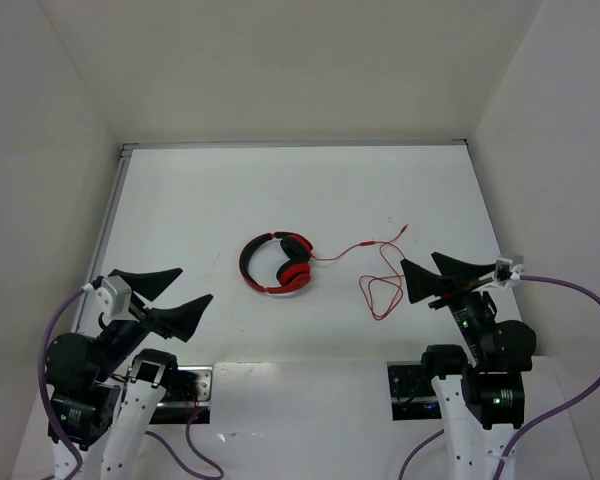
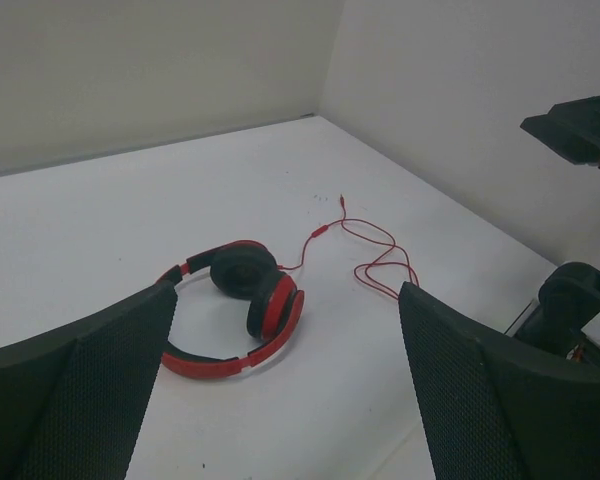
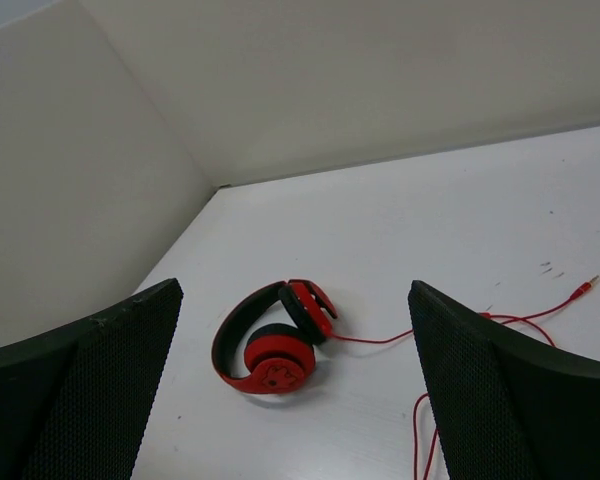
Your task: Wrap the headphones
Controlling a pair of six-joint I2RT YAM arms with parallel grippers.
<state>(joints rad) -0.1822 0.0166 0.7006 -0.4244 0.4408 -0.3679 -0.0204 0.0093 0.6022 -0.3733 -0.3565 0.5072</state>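
The red and black headphones (image 1: 277,263) lie folded on the white table near its middle, ear cups to the right. They also show in the left wrist view (image 2: 232,305) and the right wrist view (image 3: 270,345). Their thin red cable (image 1: 375,270) runs right from the cups, ends in a plug at the upper right and loops down in a loose tangle. It shows in the left wrist view (image 2: 372,252) and the right wrist view (image 3: 500,325). My left gripper (image 1: 177,290) is open and empty, left of the headphones. My right gripper (image 1: 420,272) is open and empty, just right of the cable loop.
White walls enclose the table (image 1: 200,200) on the left, back and right. Purple robot cables (image 1: 580,300) hang by both arm bases. Black base plates (image 1: 410,390) sit at the near edge.
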